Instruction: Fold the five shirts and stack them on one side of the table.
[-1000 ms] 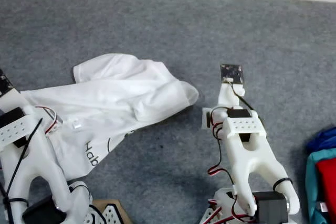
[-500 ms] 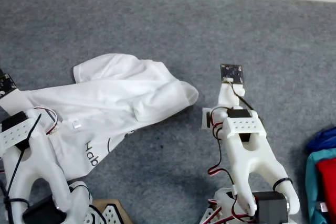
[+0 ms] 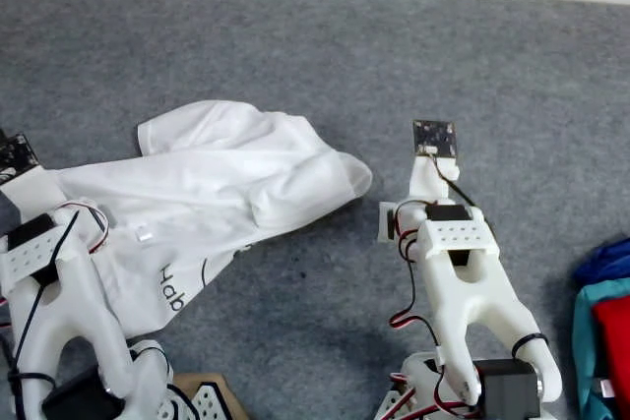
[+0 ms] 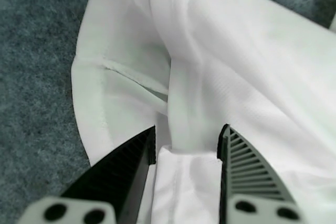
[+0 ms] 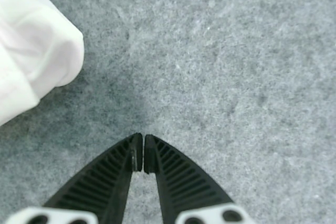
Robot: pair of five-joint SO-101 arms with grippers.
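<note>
White shirt (image 3: 212, 199) lies crumpled on the grey felt table surface (image 3: 325, 36), left of centre in the high view. At the table's right edge, the same view shows a pile of blue, teal and red garments (image 3: 602, 327), well apart from the shirt.

The left wrist view supplies the detail at the left gripper (image 4: 186, 136). Its jaws stand moderately apart and straddle a raised fold of the shirt, with fabric lying between them.

In the right wrist view, the right gripper (image 5: 143, 148) has its jaws closed tip to tip on nothing, over bare felt. A rounded edge of the shirt lies near the tips without touching them.
</note>
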